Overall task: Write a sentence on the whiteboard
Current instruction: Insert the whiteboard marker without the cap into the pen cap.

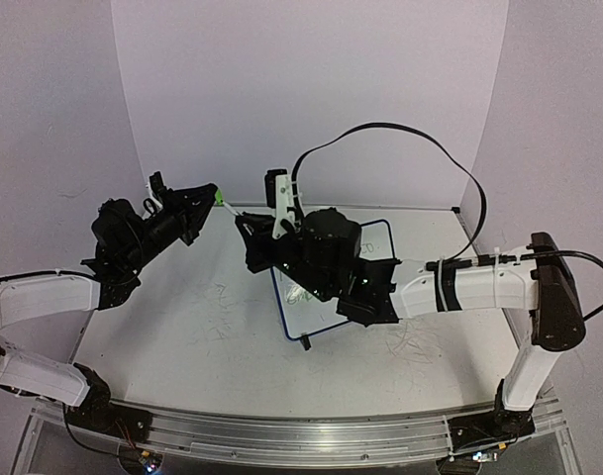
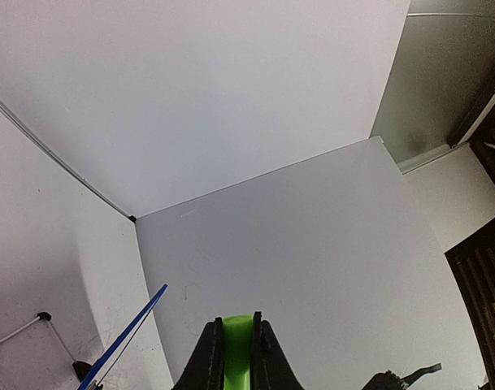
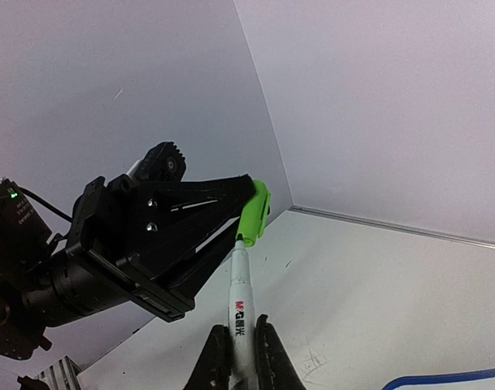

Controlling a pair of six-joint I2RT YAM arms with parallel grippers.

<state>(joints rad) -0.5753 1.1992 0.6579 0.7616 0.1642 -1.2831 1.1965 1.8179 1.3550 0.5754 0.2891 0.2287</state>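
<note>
- Green cap is pinched between the jaws of the left gripper, held up over the table, left of centre.
- The right gripper is pressed shut on the white marker, gripping the barrel low down with the nose pointing up at the cap.
- In the right wrist view the marker's nose meets the cap's open end. I cannot tell whether it is seated inside or only at the mouth.
- The whiteboard rests mid-table, beneath the right arm, which hides much of it.
- The sentence shows as faint green strokes on the board's left part. It is too small to read and partly covered.
- Step in hand, as I judge it: with green writing on the board, this looks like capping the marker after writing. The pose alone would also suit uncapping.
- If it is capping, the next move calls for a straight push of the marker along its own axis into the cap, with both grips firm, until it seats.
- A skewed push could jam the nose on the cap's rim or twist the cap in the jaws.
- After that, one gripper would need to let go so the capped marker can be set down near the board.
</note>
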